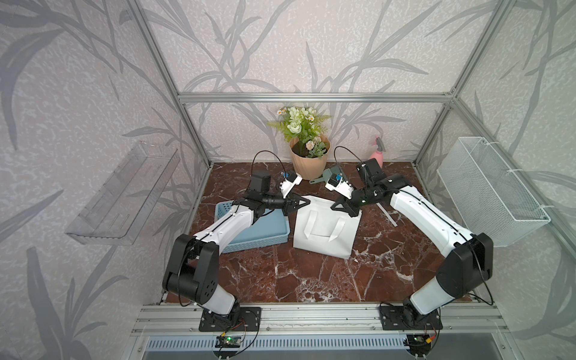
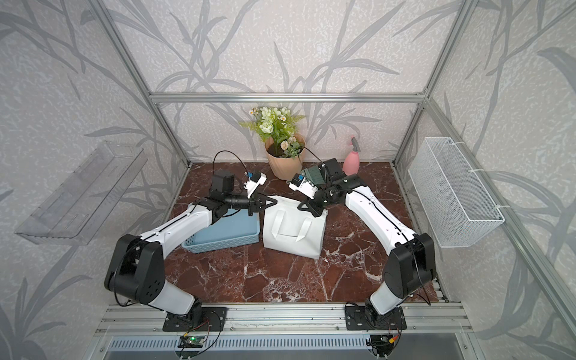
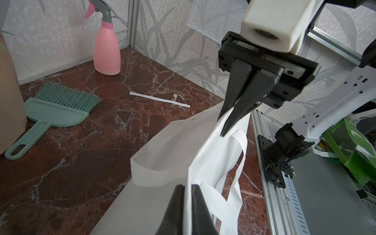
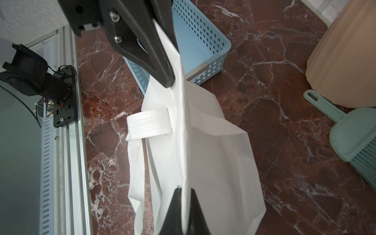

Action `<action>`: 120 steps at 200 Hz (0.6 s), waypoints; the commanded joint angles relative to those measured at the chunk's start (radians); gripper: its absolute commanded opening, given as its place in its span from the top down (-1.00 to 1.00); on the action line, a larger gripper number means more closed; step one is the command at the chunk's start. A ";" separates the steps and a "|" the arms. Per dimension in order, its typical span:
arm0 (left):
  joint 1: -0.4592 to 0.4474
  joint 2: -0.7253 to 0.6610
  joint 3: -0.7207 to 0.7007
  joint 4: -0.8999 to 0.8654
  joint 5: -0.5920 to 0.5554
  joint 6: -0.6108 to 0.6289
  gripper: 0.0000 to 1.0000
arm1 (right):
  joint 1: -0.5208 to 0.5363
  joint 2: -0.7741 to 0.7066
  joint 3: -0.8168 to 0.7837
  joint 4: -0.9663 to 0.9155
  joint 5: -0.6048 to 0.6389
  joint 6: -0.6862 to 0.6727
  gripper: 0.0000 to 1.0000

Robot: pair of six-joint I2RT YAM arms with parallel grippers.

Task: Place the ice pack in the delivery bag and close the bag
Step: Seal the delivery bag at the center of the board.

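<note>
The delivery bag (image 1: 324,230) (image 2: 293,233) is a white fabric tote standing in the middle of the marble table, its loop handles hanging down the near side. My left gripper (image 1: 308,202) (image 3: 188,186) is shut on the bag's upper rim at its left end. My right gripper (image 1: 333,207) (image 4: 184,188) is shut on the same rim at the right end. The rim runs taut between the two in the right wrist view, where the bag (image 4: 213,162) sags below. In the left wrist view the bag (image 3: 162,146) hangs the same way. The ice pack is out of view.
A blue perforated basket (image 1: 258,230) sits just left of the bag, under my left arm. Behind stand a flower pot (image 1: 310,162), a pink spray bottle (image 1: 378,154) and a green dustpan brush (image 3: 59,107). A white strip (image 3: 159,99) lies on the table.
</note>
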 commanded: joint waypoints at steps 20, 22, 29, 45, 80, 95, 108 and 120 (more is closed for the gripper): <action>0.009 -0.037 0.004 0.013 -0.018 -0.014 0.38 | 0.001 -0.003 -0.005 0.028 -0.048 0.053 0.30; 0.009 -0.039 0.003 0.012 -0.018 -0.014 0.38 | 0.002 0.000 -0.003 0.032 -0.048 0.056 0.29; 0.009 -0.042 0.003 0.014 -0.020 -0.015 0.37 | 0.008 0.010 0.004 0.039 -0.051 0.062 0.27; 0.009 -0.048 -0.001 0.018 -0.020 -0.017 0.36 | 0.018 0.035 0.022 0.047 -0.058 0.073 0.26; 0.009 -0.051 -0.008 0.022 -0.023 -0.018 0.36 | 0.027 0.089 0.057 0.068 -0.095 0.085 0.47; 0.009 -0.053 -0.005 0.019 -0.036 -0.026 0.30 | 0.026 0.094 0.068 0.082 -0.090 0.102 0.93; 0.009 -0.064 0.004 0.010 -0.067 -0.032 0.03 | 0.026 0.094 0.078 0.086 -0.050 0.114 1.00; 0.011 -0.080 0.019 0.002 -0.112 -0.048 -0.34 | 0.023 0.094 0.084 0.082 0.004 0.120 1.00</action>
